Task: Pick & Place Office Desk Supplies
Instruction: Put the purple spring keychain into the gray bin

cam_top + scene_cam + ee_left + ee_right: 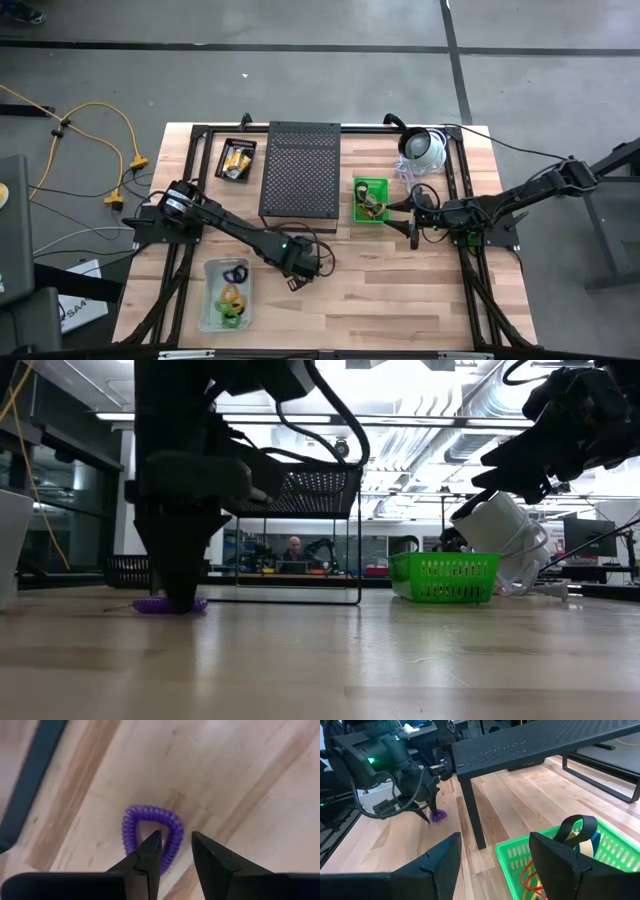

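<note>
Purple loop [152,832]: a coiled, ribbed plastic spiral bent into a rounded, slightly egg-shaped ring; it lay flat on the wooden table [400,290], in front of the black perforated metal stand [300,170] and off its front-left corner.
Long axis: in the left wrist view the ring's longer dimension ran away from the fingers, its closed curve at the far end; its near end was hidden behind a fingertip.
Left gripper [176,840]: lowered onto the table at the loop, fingers spread a little; one dark finger [150,851] stood inside the ring and the other just outside its rim, so the coil wall lay between them. Whether they pressed it could not be told.
Right gripper [495,851]: fingers spread wide, holding nothing, raised above the table just right of the green basket [370,199].
Green basket: a slotted plastic bin standing at the stand's right front corner, holding loops and bands, one black loop [577,827] upright.
Clear tray [226,293]: front-left of the stand, with purple, yellow and green loops inside.
Table: pale wood planks, smooth.
</note>
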You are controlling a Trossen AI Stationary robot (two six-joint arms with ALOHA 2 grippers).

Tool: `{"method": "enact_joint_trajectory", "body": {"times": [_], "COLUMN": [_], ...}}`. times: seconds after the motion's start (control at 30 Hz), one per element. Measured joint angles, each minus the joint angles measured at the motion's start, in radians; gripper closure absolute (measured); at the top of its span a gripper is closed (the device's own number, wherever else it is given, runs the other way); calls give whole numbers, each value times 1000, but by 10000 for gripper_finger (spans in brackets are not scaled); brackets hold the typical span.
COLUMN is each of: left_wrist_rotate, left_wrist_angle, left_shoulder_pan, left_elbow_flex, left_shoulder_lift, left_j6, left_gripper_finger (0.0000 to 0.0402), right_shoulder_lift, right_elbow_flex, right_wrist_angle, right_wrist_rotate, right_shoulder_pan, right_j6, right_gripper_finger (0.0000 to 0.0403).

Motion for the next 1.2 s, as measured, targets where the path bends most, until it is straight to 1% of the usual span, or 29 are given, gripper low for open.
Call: {"method": "enact_joint_trajectory", "body": {"times": [0.23,0.37,0.8,1.03,1.2], "left_wrist_rotate": [2,1,-4,-20,-22], "left_wrist_angle": [-1,-1,-7,-13,-30], "left_shoulder_pan": [-8,-7,-7,-7,-7], "left_elbow_flex": [1,1,1,-1,-1], "left_shoulder_lift": [5,5,5,0,-53], "left_j6": [4,14,22,21,58], "left_gripper_finger": [300,308,374,379,380], "right_shoulder_lift": [0,0,0,0,0], "right_elbow_flex": [0,0,0,0,0], "right_wrist_angle": [0,1,0,0,0], "right_wrist_rotate": [0,0,0,0,0], "right_shoulder_pan": [0,0,0,0,0], "right_j6": [0,0,0,0,0], "right_gripper_finger": [180,180,180,180,180]}}
